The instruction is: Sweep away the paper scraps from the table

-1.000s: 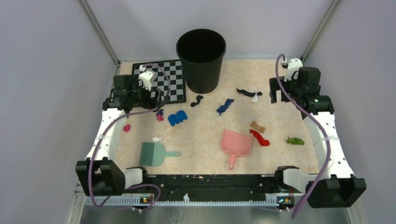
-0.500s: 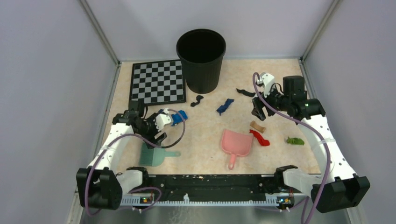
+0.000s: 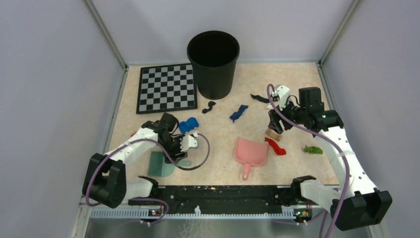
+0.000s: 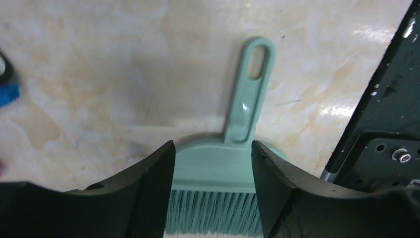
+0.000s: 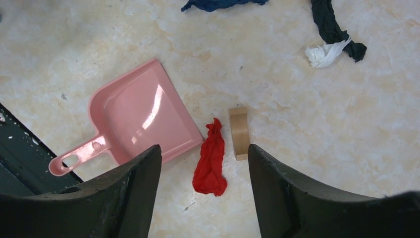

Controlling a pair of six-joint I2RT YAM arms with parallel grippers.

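Observation:
Paper scraps lie on the marbled table [image 3: 223, 144]: black [image 3: 209, 106], blue [image 3: 238, 112], black with white [image 3: 261, 98], tan [image 3: 272, 133], red [image 3: 275, 147] and green [image 3: 312, 149]. My left gripper [image 3: 181, 147] is open over the grey-green hand brush [image 3: 160, 164]. In the left wrist view its jaws [image 4: 213, 166] stand on either side of the brush head [image 4: 213, 171], and the handle [image 4: 249, 96] points away. My right gripper [image 3: 274, 122] is open and empty above the red scrap [image 5: 210, 159] and tan scrap [image 5: 239, 132].
A pink dustpan [image 3: 250, 151] lies at the front centre, and in the right wrist view [image 5: 138, 116] it sits left of the red scrap. A black bin [image 3: 213, 63] and a checkerboard mat [image 3: 167, 87] stand at the back. A blue toy car [image 3: 188, 125] sits by the left arm.
My left arm has swung from the checkerboard forward and right, down onto the brush. My right arm has come in from the back right to above the tan and red scraps.

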